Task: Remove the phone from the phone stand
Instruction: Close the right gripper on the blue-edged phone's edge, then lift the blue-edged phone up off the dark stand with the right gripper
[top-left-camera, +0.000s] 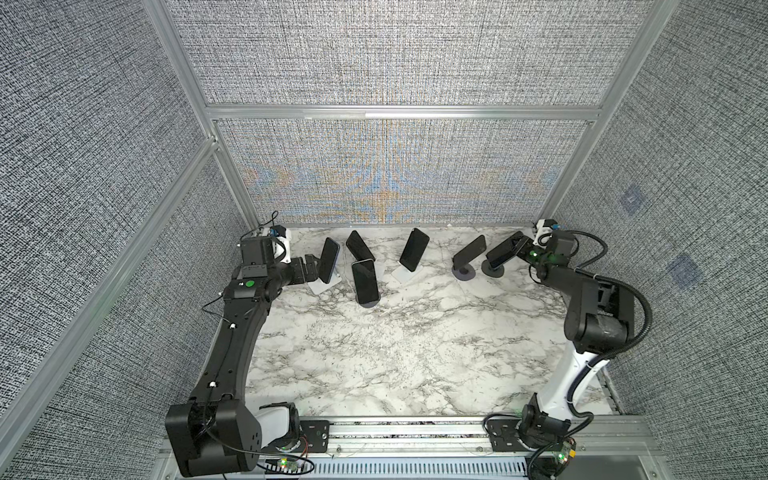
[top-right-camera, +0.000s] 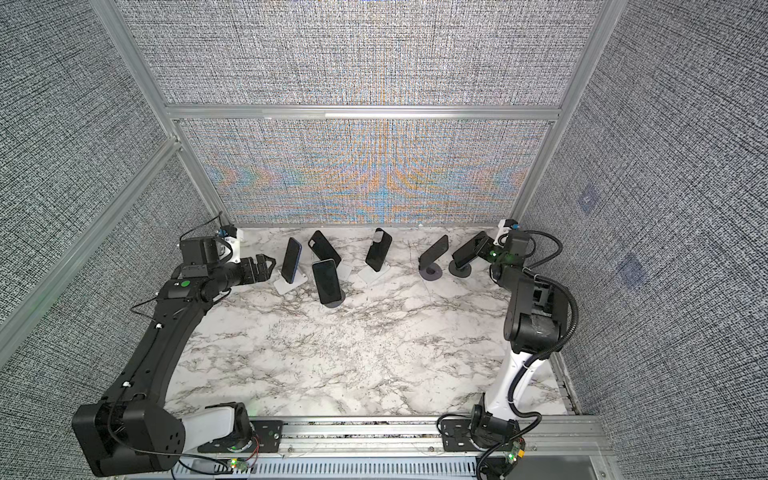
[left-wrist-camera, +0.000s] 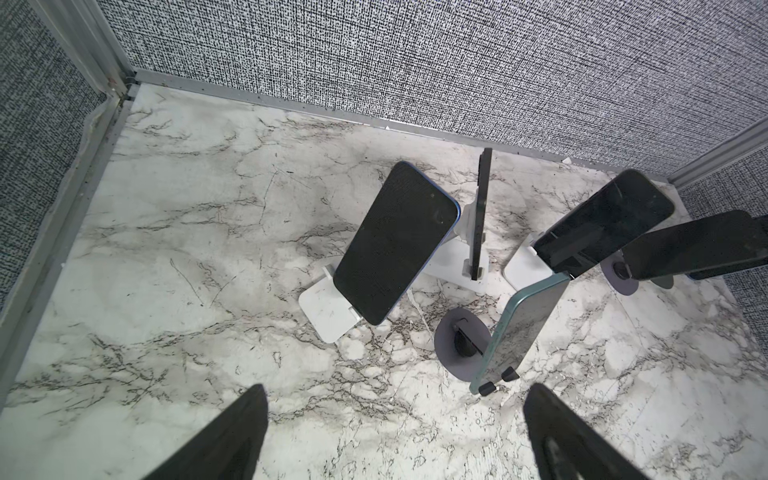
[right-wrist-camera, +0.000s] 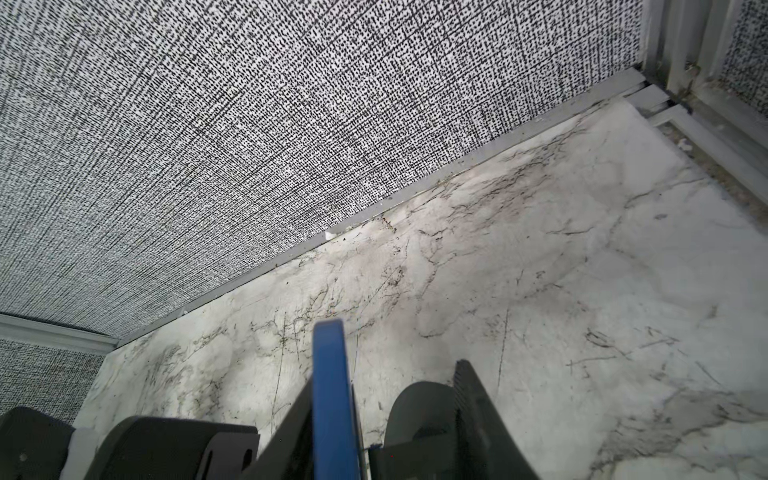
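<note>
Several dark phones lean on stands along the back of the marble table. At the far right, a blue-edged phone rests on a dark round-based phone stand. My right gripper straddles its upper edge. One finger lies against the phone. The other finger stands apart, with a rounded dark stand part between. My left gripper is open and empty, beside the leftmost phone on a white stand.
More phones on stands fill the back row. Woven grey walls with aluminium rails close in the back and both sides. The right gripper is close to the back right corner.
</note>
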